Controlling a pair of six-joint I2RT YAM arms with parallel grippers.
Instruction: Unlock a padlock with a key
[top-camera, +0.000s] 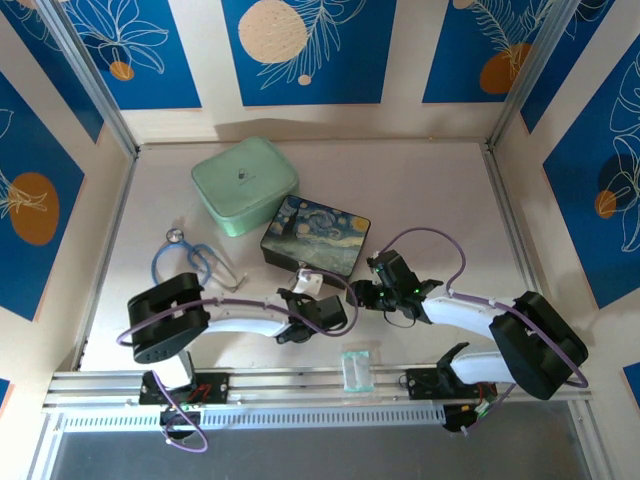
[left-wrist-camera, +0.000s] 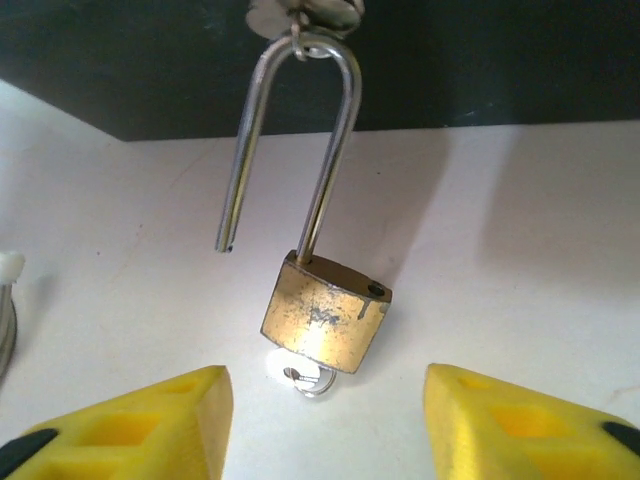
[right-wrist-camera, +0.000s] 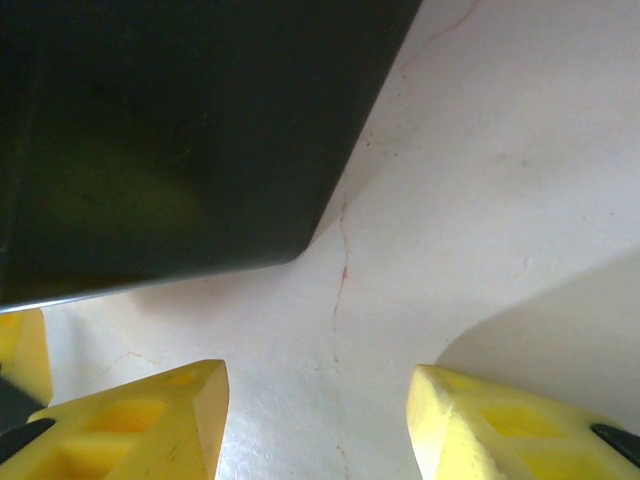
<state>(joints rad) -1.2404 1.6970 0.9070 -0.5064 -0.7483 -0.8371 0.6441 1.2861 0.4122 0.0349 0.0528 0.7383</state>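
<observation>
The brass padlock hangs by its silver shackle from the clasp of the dark box. The shackle's free leg is out of the body, which has swung to the side. The key sticks out from under the padlock's bottom, with a small ring on it. My left gripper is open, and its yellow fingers stand on either side of the padlock and below it, touching nothing. My right gripper is open over bare table beside the box corner. From above, the left gripper and the right gripper sit at the painted box's near edge.
A mint-green case stands behind the painted box. A blue stethoscope lies to the left. A clear plastic packet rests near the front rail. Blue-and-cream walls enclose the table on three sides.
</observation>
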